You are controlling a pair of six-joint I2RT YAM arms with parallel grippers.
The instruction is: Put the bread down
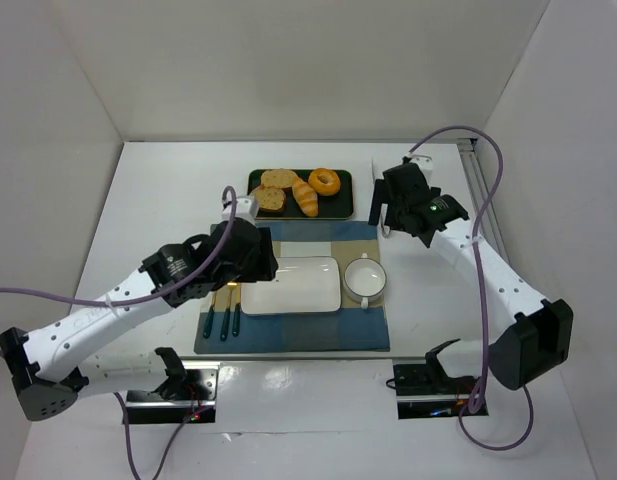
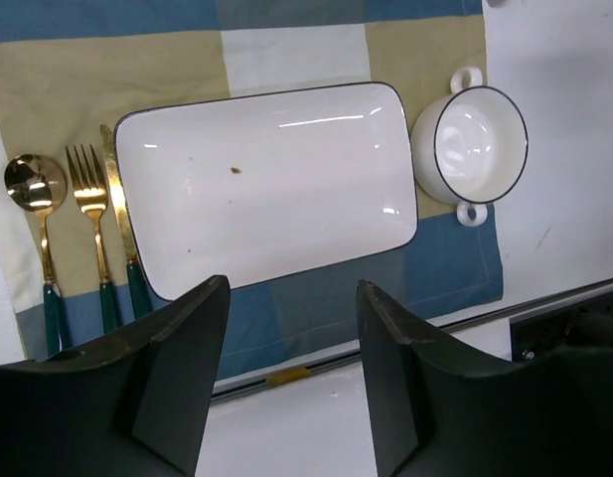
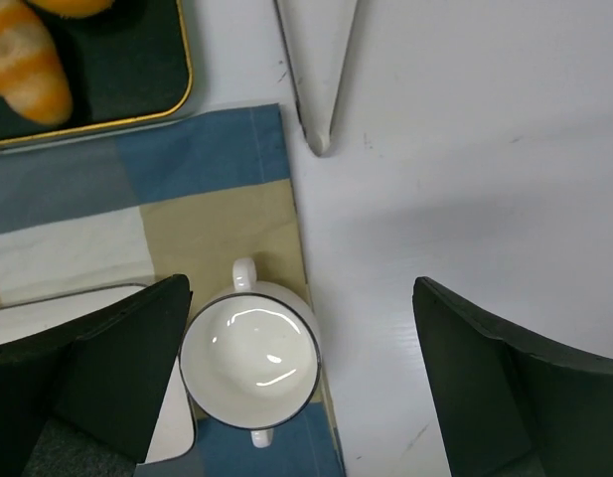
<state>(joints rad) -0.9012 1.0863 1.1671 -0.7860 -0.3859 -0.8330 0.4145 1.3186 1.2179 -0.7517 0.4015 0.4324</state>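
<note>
The bread, a golden ridged roll, lies on the dark tray at the back, between toast slices and a donut. Its end also shows at the top left of the right wrist view. My right gripper is wide open and empty, to the right of the tray, above the bowl and bare table. My left gripper is open and empty above the left part of the white rectangular plate.
A white two-handled bowl stands right of the plate on a blue-and-tan checked mat. A gold spoon, fork and knife lie left of the plate. A white pointed object lies right of the tray.
</note>
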